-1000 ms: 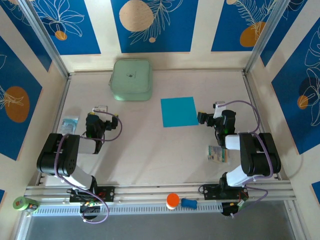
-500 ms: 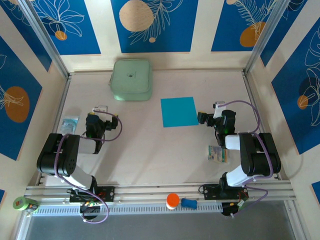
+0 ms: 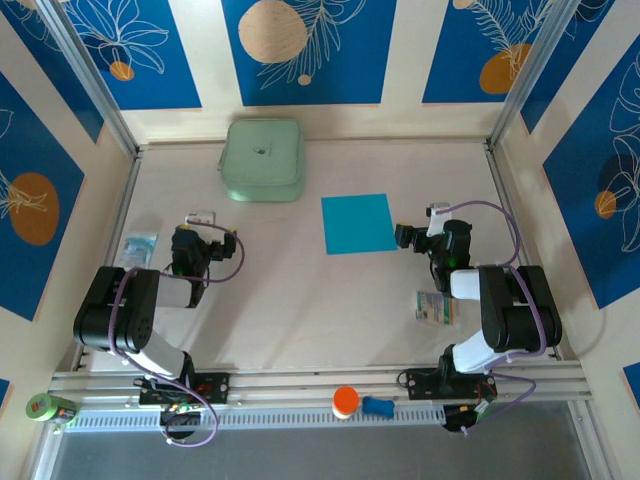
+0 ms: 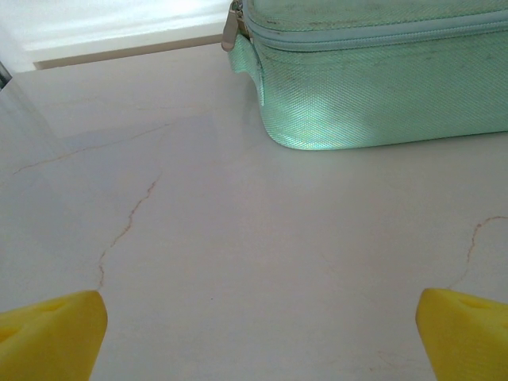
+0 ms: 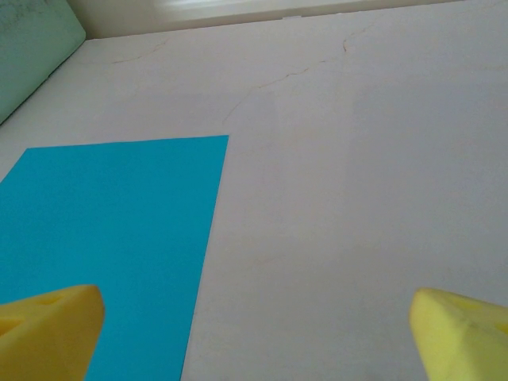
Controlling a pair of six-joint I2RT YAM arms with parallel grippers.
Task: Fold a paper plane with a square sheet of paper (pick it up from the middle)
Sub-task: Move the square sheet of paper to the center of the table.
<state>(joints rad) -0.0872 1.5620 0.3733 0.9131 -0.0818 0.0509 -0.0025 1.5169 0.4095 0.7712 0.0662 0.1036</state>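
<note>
Plainly, both tools stand wide open with nothing in them. The left tool (image 4: 258, 337) hangs low over the bench (image 3: 290, 310), its two yellow fingertips (image 4: 48, 337) far apart at the bottom corners of its wrist view, with bare bench between them. Ahead of it lies the pale green box (image 3: 263, 160), zipped shut, its zip pull at the upper left of that view. Tool and box are apart.

The right tool (image 5: 258, 333) is spread just as wide, its yellow pads (image 5: 456, 333) at the lower corners of its own view.

The paper (image 3: 359, 223), a cyan-blue square, lies flat and unfolded on the bench, a little right of the middle. It is to the right of the box and apart from it. The right tool sits just beside the paper's near right corner. In the right wrist view its left fingertip stands over the paper's right margin, though I cannot tell whether it touches, and the other one is over bare bench.

The left packet (image 3: 140, 246) lies just outside the left arm, and the right packet (image 3: 434, 307) lies beside the right arm. On the rail at the near edge sit an orange cap (image 3: 345, 401) and, far left, a green roll (image 3: 45, 407).
</note>
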